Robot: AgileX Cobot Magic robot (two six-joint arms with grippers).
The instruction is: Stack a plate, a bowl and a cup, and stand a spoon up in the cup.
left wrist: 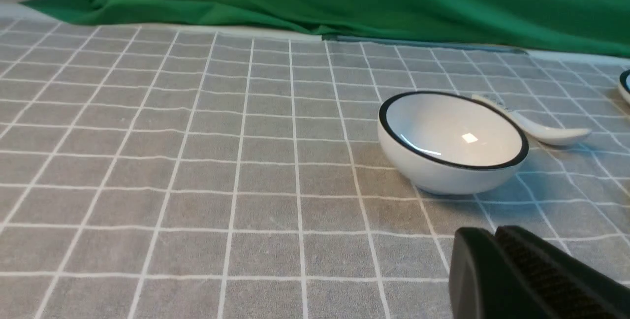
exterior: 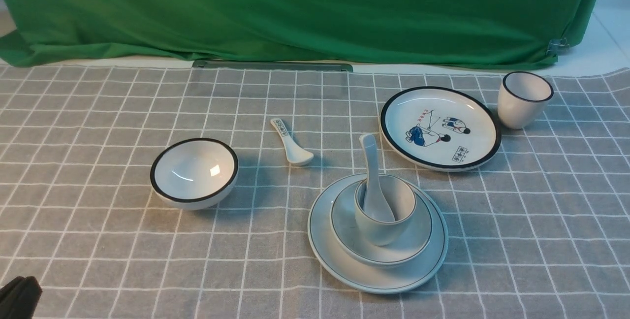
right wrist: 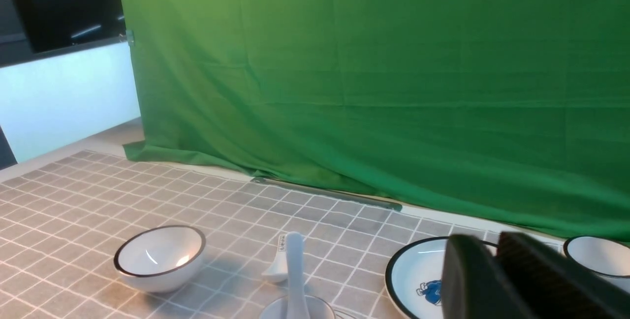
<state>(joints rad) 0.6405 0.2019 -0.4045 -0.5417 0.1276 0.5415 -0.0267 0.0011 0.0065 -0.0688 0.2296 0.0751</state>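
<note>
The plain pale plate (exterior: 321, 233) lies near the table's front, right of centre. The shallow pale bowl (exterior: 419, 230) sits on it, and the handleless pale cup (exterior: 380, 234) stands in the bowl. The pale spoon (exterior: 370, 161) stands in the cup, its handle (right wrist: 295, 270) leaning up and away. My left gripper (left wrist: 493, 233) is shut and empty, low at the front left corner (exterior: 17, 297), short of the black-rimmed bowl. My right gripper (right wrist: 492, 240) is out of the front view. It hovers above the table with a narrow gap between its fingertips and nothing in it.
A black-rimmed white bowl (exterior: 194, 174) sits left of centre. A small printed-handle spoon (exterior: 290, 144) lies behind the stack. A cartoon plate (exterior: 440, 127) and a black-rimmed cup (exterior: 524, 100) stand at the back right. Green cloth (exterior: 315, 9) hangs behind the table.
</note>
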